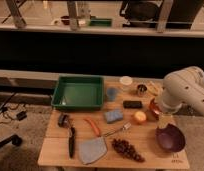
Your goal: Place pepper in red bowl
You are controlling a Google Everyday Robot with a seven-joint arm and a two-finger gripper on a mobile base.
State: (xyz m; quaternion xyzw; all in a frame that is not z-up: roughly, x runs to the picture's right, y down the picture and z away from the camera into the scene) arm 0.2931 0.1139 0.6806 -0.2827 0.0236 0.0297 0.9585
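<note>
A slender orange-red pepper (93, 126) was seen lying on the light wooden table (55, 150), lower centre-left of the frame, between a black-handled utensil (71, 141) and a metal fork (120, 130). The small round red-rimmed bowl (153, 107) was seen at the right edge, partly covered by the white robot arm (182, 90). The gripper (165, 120) was held just above a dark purple bowl (170, 138), jaws apart, with nothing grasped.

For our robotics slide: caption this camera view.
The pepper lies mid-table; the claw hovers at the right, by the red bowl.
</note>
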